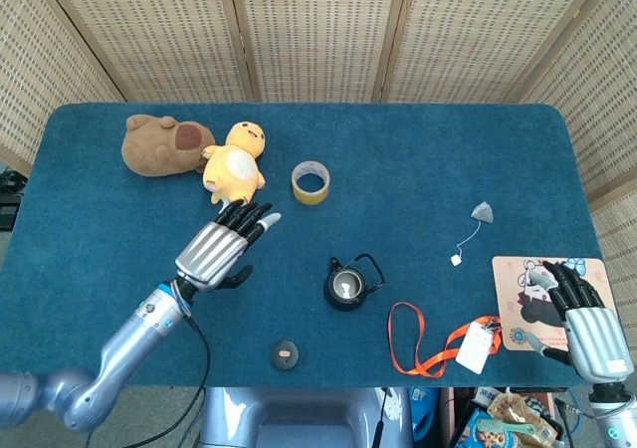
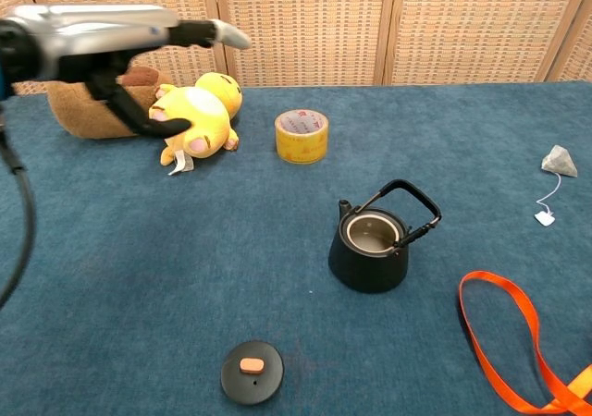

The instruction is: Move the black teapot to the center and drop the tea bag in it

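Note:
The black teapot (image 1: 347,285) (image 2: 372,248) stands upright near the table's middle front, open at the top, its handle tipped to the right. Its round lid (image 1: 285,353) (image 2: 251,371) lies apart on the cloth, nearer the front edge. The tea bag (image 1: 483,212) (image 2: 558,161) lies far right with its string and tag (image 1: 455,260) trailing toward the front. My left hand (image 1: 220,248) (image 2: 129,42) hovers open and empty well left of the teapot, fingers spread. My right hand (image 1: 578,309) is open at the table's right front corner, over a printed mat (image 1: 518,279).
A yellow tape roll (image 1: 310,182) (image 2: 302,135) sits behind the teapot. A yellow plush (image 1: 236,164) and a brown plush (image 1: 159,145) lie at the back left. An orange lanyard with a badge (image 1: 438,346) lies right of the teapot near the front edge.

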`<state>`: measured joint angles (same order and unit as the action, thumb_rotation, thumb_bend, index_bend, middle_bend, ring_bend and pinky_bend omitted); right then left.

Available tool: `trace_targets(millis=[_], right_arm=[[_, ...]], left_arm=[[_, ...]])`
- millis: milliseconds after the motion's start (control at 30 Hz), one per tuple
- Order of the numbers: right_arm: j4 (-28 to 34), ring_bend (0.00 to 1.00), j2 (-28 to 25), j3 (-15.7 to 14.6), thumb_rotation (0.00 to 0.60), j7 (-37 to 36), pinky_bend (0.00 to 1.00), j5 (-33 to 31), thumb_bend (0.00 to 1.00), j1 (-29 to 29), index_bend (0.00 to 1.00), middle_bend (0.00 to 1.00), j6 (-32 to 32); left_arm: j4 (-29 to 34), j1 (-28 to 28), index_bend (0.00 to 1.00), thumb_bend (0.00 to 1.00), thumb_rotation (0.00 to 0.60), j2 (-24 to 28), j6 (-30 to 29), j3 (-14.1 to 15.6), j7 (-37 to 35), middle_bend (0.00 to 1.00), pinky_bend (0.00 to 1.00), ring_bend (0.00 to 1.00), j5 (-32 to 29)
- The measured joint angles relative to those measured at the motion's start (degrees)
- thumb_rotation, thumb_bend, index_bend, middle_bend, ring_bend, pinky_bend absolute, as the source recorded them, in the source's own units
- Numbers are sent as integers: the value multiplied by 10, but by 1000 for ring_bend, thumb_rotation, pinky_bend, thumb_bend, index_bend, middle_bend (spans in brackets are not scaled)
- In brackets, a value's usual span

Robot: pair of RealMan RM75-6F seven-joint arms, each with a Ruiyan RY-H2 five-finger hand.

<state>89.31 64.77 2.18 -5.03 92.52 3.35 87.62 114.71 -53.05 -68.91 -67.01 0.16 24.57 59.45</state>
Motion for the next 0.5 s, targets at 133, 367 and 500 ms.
trace_targets(millis=[133,367,500], right_arm=[[0,133,0,2,600,-1,244,1,151,7,225,189,-7],[0,134,0,9,600,-2,261,2,152,27,225,194,-23],[1,141,-1,15,600,-2,282,2,151,38,225,198,-31]], left_arm=[[11,55,0,429,600,19,-48,29,-16,0,0,0,50],[3,179,0,429,600,36,-166,89,-39,0,0,0,149],[-10,243,0,429,600,42,-221,115,-44,0,0,0,183]])
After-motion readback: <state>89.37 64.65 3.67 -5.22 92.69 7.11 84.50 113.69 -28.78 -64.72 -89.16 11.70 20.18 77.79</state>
